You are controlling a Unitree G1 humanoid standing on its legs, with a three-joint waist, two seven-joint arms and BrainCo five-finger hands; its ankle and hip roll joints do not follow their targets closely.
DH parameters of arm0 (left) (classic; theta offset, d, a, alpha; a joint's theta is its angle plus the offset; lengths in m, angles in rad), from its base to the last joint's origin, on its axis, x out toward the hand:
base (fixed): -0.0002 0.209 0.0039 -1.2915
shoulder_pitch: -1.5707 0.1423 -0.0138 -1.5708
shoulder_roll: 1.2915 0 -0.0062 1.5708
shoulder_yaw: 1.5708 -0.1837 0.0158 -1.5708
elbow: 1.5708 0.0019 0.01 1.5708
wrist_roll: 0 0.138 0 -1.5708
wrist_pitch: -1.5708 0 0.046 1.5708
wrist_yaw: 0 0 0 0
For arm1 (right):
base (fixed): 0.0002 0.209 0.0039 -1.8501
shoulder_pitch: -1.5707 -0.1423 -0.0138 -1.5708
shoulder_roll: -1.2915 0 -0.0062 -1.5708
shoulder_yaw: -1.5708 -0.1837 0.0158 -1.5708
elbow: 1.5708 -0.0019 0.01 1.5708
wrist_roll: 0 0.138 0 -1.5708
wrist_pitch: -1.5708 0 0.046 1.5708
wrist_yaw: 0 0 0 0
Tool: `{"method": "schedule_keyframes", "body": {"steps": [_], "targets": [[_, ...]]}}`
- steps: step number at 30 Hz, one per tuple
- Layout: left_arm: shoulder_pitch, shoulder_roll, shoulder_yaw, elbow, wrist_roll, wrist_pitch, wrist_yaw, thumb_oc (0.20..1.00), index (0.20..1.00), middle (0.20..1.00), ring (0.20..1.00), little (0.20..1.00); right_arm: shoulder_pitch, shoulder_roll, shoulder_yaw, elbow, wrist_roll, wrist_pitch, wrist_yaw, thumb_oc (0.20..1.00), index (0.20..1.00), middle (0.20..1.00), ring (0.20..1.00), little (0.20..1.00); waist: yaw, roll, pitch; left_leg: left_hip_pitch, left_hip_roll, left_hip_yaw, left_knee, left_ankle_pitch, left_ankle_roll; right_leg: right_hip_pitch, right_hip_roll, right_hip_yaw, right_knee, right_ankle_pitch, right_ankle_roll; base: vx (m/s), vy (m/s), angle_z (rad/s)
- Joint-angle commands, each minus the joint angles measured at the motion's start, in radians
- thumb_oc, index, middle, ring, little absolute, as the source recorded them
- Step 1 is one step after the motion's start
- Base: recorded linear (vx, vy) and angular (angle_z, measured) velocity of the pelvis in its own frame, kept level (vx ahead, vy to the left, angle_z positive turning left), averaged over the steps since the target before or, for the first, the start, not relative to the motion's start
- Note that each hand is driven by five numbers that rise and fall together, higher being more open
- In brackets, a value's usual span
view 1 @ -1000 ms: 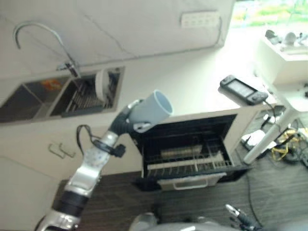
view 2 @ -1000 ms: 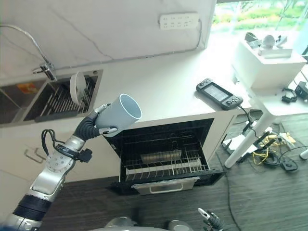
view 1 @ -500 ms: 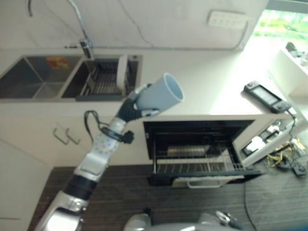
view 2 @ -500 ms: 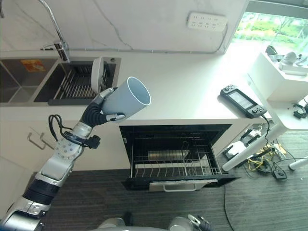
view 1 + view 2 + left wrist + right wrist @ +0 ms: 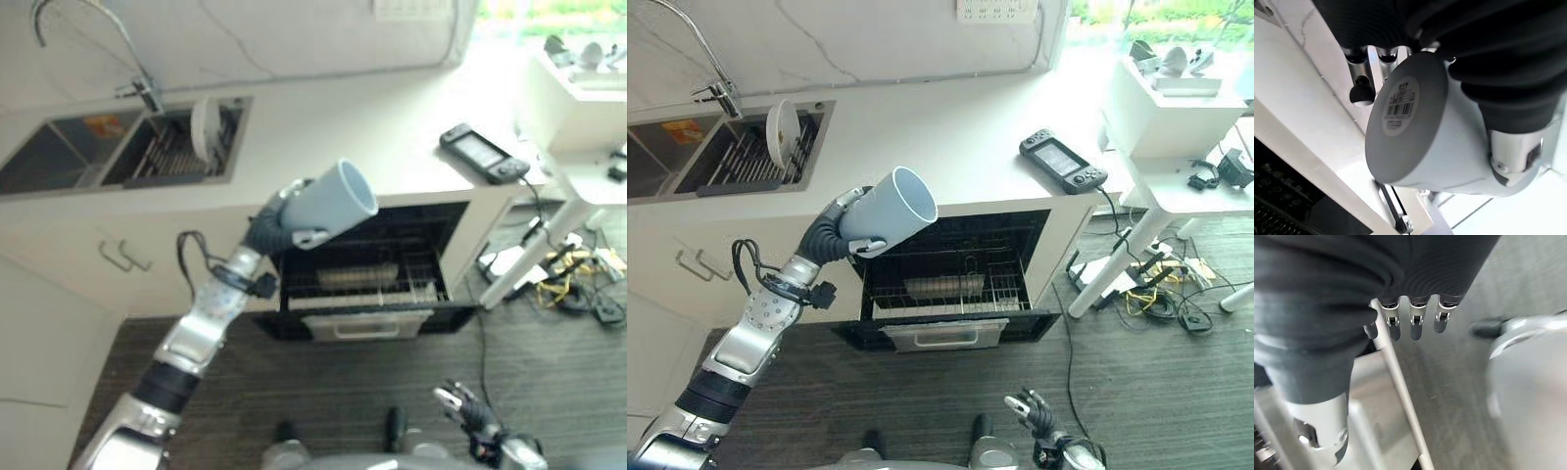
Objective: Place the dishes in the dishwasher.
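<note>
Cup carried over the open dishwasher

Table [image 5: 960, 147] along the wall, white, with sink [image 5: 686, 162] at the robot's left and a white plate [image 5: 781, 127] standing on edge in the sink rack. Below the table edge, open dishwasher [image 5: 960, 284], lower rack [image 5: 955, 294] pulled out, mostly bare wire with a flat metal piece lying in it. Black handheld console [image 5: 1063, 162] resting on the table near its right end.

Left hand [image 5: 850, 227] raised in front of the table edge, fingers [image 5: 1364, 78] and thumb curled round a pale blue-grey cup [image 5: 893, 213], mouth tilted up and toward the robot's right. Compared with half a second ago: whole view shifted, so camera moved; cup now lower against the scene, overlapping the dishwasher's upper left corner rather than the table top. Judged as carry nearly done, lowering into the rack next; cup not yet in the dishwasher.

Right hand [image 5: 1031, 411] low near the floor, moving up, fingers [image 5: 1415, 325] hanging relaxed and straight, holding nothing.
</note>
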Motion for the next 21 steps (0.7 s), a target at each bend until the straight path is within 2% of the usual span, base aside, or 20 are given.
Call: {"method": "schedule_keyframes", "body": {"steps": [1,2,3,5,6,9,10,11,12,14,15,17,21], "targets": [[0.023,0.027,0.110,-0.019,-0.106,-0.051,0.008,0.200,0.200,0.200,0.200,0.200,0.005,0.050,0.026,-0.130,-0.012,0.074,0.026,1.000,1.000,1.000,1.000,1.000,0.016,-0.080,-0.042,-0.078,-0.019,-0.023,0.039,0.015,-0.006,0.099,-0.139,0.014,0.017,-0.075,0.110,0.01,-0.038,-0.08],[0.040,0.022,0.118,-0.004,-0.118,-0.051,0.010,0.200,0.200,0.200,0.200,0.200,0.024,0.040,0.039,-0.209,-0.054,0.160,0.087,1.000,1.000,1.000,1.000,1.000,0.012,-0.088,-0.043,-0.069,-0.019,-0.018,0.029,0.016,-0.006,0.103,-0.138,0.013,0.003,-0.068,0.112,0.00,-0.054,-0.14],[0.048,0.022,0.121,0.013,-0.146,-0.056,0.007,0.200,0.200,0.200,0.200,0.200,0.039,0.026,0.057,-0.264,-0.082,0.199,0.128,1.000,1.000,1.000,1.000,1.000,0.011,-0.094,-0.044,-0.065,-0.019,-0.013,0.025,0.018,-0.008,0.103,-0.137,0.012,-0.005,-0.062,0.114,-0.01,-0.094,-0.13],[0.089,0.010,0.135,0.032,-0.180,-0.070,0.012,0.200,0.200,0.200,0.200,0.200,0.082,-0.048,0.075,-0.461,-0.027,0.309,0.229,1.000,1.000,1.000,1.000,1.000,0.009,-0.118,-0.045,-0.063,-0.016,-0.008,0.022,0.019,-0.011,0.100,-0.135,0.011,-0.016,-0.051,0.117,-0.02,-0.118,-0.09],[0.110,0.008,0.140,0.053,-0.199,-0.088,0.020,0.200,0.200,0.200,0.200,0.200,0.104,-0.094,0.066,-0.592,0.027,0.368,0.309,1.000,1.000,1.000,1.000,1.000,0.008,-0.129,-0.046,-0.063,-0.015,-0.009,0.023,0.020,-0.012,0.099,-0.134,0.013,-0.014,-0.051,0.117,-0.01,-0.086,-0.05],[0.138,0.002,0.147,0.081,-0.204,-0.115,0.034,0.200,0.200,0.200,0.200,0.200,0.131,-0.157,0.023,-0.780,0.143,0.415,0.412,1.000,1.000,1.000,1.000,1.000,0.004,-0.139,-0.050,-0.059,-0.012,-0.002,0.022,0.020,-0.013,0.100,-0.134,0.015,-0.015,-0.052,0.119,0.01,-0.043,-0.12],[0.149,-0.005,0.151,0.105,-0.203,-0.136,0.041,0.200,0.200,0.200,0.200,0.200,0.133,-0.172,-0.004,-0.855,0.203,0.418,0.437,1.000,1.000,1.000,1.000,1.000,0.001,-0.143,-0.055,-0.055,-0.011,0.004,0.021,0.019,-0.013,0.100,-0.135,0.016,-0.017,-0.052,0.120,0.05,-0.012,-0.09],[0.162,-0.015,0.154,0.117,-0.205,-0.146,0.065,0.200,0.200,0.200,0.200,0.200,0.127,-0.189,-0.037,-0.923,0.276,0.381,0.454,1.000,1.000,1.000,1.000,1.000,-0.003,-0.145,-0.064,-0.048,-0.011,0.011,0.017,0.015,-0.011,0.102,-0.134,0.020,-0.023,-0.049,0.124,0.06,-0.004,-0.08],[0.168,-0.023,0.156,0.122,-0.201,-0.150,0.077,0.200,0.200,0.200,0.200,0.200,0.124,-0.190,-0.057,-0.973,0.310,0.380,0.436,1.000,1.000,1.000,1.000,1.000,-0.005,-0.145,-0.069,-0.045,-0.012,0.013,0.015,0.012,-0.009,0.099,-0.135,0.024,-0.024,-0.049,0.125,0.06,0.004,-0.14],[0.184,-0.040,0.163,0.117,-0.190,-0.156,0.100,0.200,0.200,0.200,0.200,0.200,0.117,-0.176,-0.091,-1.030,0.372,0.324,0.407,1.000,1.000,1.000,1.000,1.000,-0.010,-0.143,-0.078,-0.040,-0.013,0.017,0.015,0.006,-0.004,0.094,-0.137,0.030,-0.022,-0.048,0.125,0.04,0.006,-0.19],[0.191,-0.048,0.166,0.116,-0.187,-0.167,0.105,0.200,0.200,0.200,0.200,0.200,0.115,-0.160,-0.103,-1.051,0.375,0.311,0.389,1.000,1.000,1.000,1.000,1.000,-0.012,-0.142,-0.081,-0.037,-0.014,0.019,0.016,0.003,-0.003,0.093,-0.138,0.034,-0.022,-0.047,0.126,0.04,0.003,-0.12],[0.206,-0.065,0.170,0.101,-0.192,-0.186,0.099,0.200,0.200,0.200,0.200,0.200,0.111,-0.125,-0.118,-1.082,0.368,0.246,0.346,1.000,1.000,1.000,1.000,1.000,-0.015,-0.138,-0.087,-0.032,-0.016,0.024,0.018,-0.004,0.002,0.090,-0.140,0.043,-0.022,-0.045,0.127,0.04,0.002,-0.12],[0.237,-0.090,0.150,0.022,-0.225,-0.190,0.054,0.200,0.200,0.200,0.200,0.200,0.075,-0.056,-0.111,-1.128,0.389,0.170,0.259,1.000,1.000,1.000,1.000,1.000,-0.010,-0.127,-0.097,-0.023,-0.023,0.028,0.018,-0.018,0.011,0.093,-0.140,0.057,-0.030,-0.043,0.128,0.05,0.006,-0.13]]}}
